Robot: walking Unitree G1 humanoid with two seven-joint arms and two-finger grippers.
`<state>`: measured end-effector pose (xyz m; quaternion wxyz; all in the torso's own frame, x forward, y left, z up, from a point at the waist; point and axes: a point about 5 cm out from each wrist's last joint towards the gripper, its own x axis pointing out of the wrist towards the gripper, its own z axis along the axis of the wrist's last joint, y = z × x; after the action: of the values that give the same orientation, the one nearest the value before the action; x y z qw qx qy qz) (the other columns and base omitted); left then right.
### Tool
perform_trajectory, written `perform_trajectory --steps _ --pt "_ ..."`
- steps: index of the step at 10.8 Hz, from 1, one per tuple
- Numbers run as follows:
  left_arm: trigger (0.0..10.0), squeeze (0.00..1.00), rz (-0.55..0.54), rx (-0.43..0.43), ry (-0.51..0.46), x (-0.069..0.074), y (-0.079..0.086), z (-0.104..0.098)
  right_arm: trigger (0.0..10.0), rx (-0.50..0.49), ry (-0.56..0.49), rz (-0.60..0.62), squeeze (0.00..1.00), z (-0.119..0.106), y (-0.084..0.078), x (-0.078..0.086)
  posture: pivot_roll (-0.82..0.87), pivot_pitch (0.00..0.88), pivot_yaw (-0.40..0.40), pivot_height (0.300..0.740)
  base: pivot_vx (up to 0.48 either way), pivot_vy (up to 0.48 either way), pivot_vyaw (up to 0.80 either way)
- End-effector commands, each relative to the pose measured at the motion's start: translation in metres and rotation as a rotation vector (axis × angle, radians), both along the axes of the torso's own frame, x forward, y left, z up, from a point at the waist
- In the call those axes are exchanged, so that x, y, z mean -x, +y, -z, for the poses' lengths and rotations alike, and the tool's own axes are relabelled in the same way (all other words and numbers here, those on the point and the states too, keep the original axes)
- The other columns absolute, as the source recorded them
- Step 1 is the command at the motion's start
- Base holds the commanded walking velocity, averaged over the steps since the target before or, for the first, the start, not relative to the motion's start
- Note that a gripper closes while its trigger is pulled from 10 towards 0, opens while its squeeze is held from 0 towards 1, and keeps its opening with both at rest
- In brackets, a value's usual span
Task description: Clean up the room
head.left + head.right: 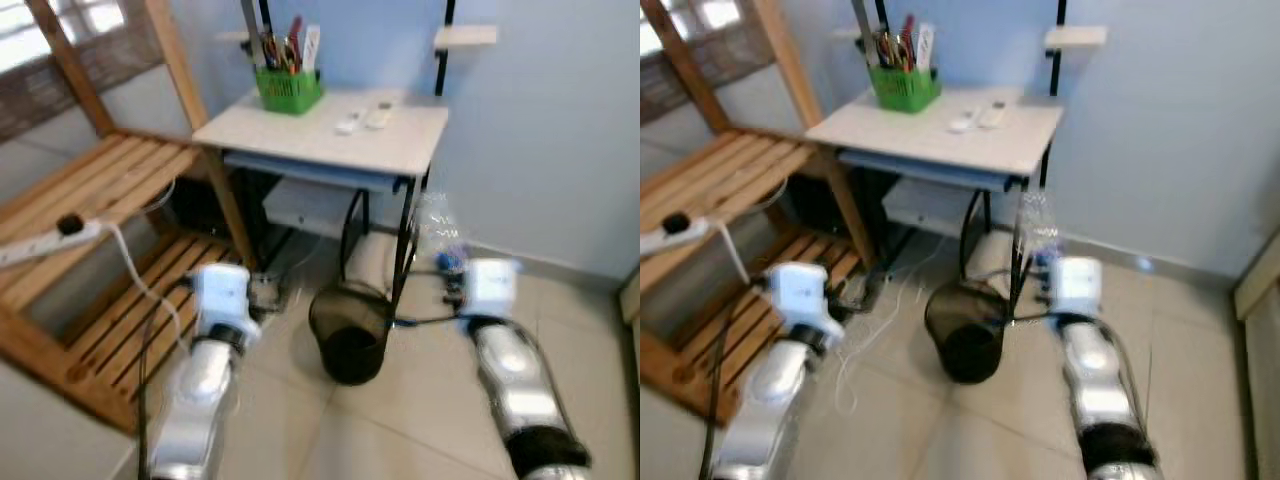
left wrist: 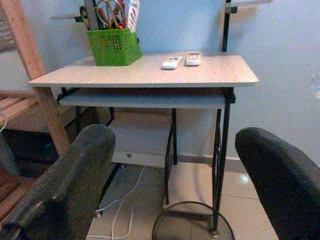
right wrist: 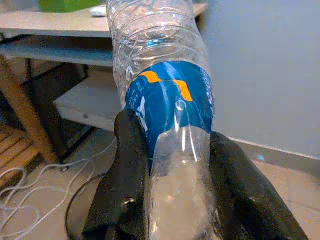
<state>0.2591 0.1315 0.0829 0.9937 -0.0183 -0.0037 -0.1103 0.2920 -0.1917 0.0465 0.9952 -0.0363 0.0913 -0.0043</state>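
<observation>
Right hand point(image 3: 170, 165) — clamped on a clear plastic bottle point(image 3: 165, 95) with a blue label, held upright beside the tabletop point(image 1: 330, 135) leg, just right of the black mesh bin point(image 1: 350, 330) on the floor. Left hand point(image 2: 175, 175) — fingers spread wide, holding nothing, facing the tabletop. Green basket point(image 1: 288, 88) and 2 remotes point(image 1: 365, 120) rest on top.

The bottle point(image 3: 165, 100) is clear, ribbed plastic with a glossy blue label, pinched between the right hand's point(image 3: 175, 165) smooth matt black fingers point(image 3: 131, 165). The surface point(image 1: 330, 135) looks pale and matt on thin black metal legs; the bin point(image 1: 350, 330) is black mesh; the floor point(image 1: 400, 420) is glossy tile
</observation>
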Motion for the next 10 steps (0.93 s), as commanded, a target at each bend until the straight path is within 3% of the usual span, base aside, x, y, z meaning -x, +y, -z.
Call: perform_trajectory --steps 1,6,8,10 --pt "10.0 0.00 -0.030 -0.016 0.007 -0.003 0.013 0.000 10.0 -0.018 -0.047 -0.066 0.00 -0.010 0.022 -0.009 -0.15 0.000 0.120 0.740 0.480 0.000 0.00" --pt "10.0 0.00 0.007 -0.026 0.011 -0.001 0.013 -0.004 10.0 -0.040 -0.014 -0.047 0.00 -0.001 0.026 -0.006 -0.13 0.000 0.144 0.740 0.480 0.000 0.00" --pt "10.0 0.00 0.009 -0.041 0.028 0.002 0.015 -0.002 10.0 -0.039 0.151 -0.054 0.00 0.027 0.028 0.002 -0.12 0.000 0.150 0.740 0.422 0.000 0.00" --pt "10.0 0.00 0.031 -0.042 0.042 0.008 0.015 -0.002 10.0 0.021 0.297 -0.069 0.00 0.052 0.032 0.009 -0.08 0.000 0.162 0.740 0.000 0.000 0.00"
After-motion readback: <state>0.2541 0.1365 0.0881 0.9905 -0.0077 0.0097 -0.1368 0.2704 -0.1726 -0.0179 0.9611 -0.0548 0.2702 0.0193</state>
